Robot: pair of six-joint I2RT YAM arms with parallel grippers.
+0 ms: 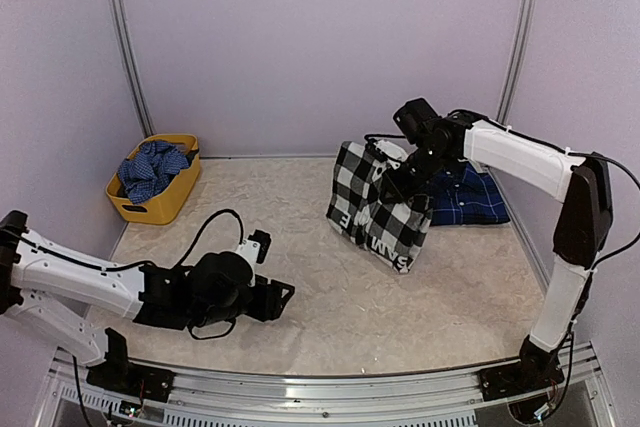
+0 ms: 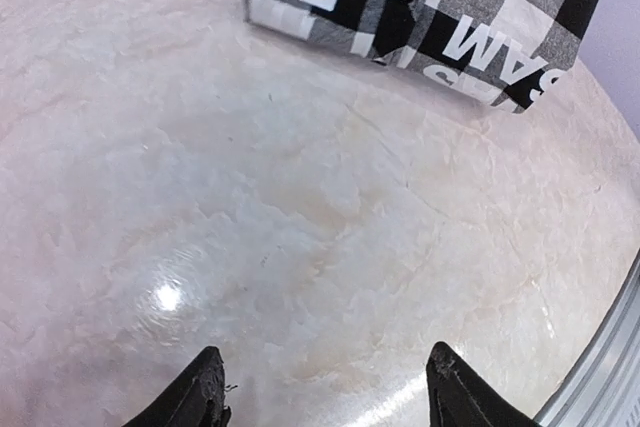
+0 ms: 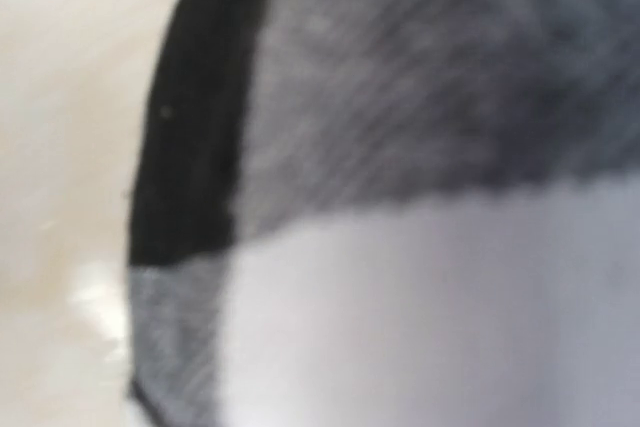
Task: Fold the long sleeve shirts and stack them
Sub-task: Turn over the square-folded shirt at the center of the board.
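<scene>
Low over the near-left table (image 1: 330, 327), the left gripper (image 2: 325, 369) hangs with its two black fingertips spread well apart and only bare, glossy, cream-veined tabletop between them; it holds nothing. From those jaws the checked shirt (image 1: 372, 209) is far and to the right, well apart, so this arm is the more distant of the two.

On the far right, the right gripper (image 1: 402, 179) is raised well above the table, holding that shirt up. Its wrist view is filled by blurred grey, white and black weave pressed against the lens, and its jaws are pinched on the cloth.

That shirt is a soft, bulky folded bundle in large black-and-white squares. White lettering runs over the checks along its near edge, slanting nearer toward the right.

Just to its right, meeting its edge, lies the navy plaid shirt (image 1: 472, 199), flatter and thinner. Stacking likely means carrying one onto the other, a short move to the right for the right arm.
</scene>
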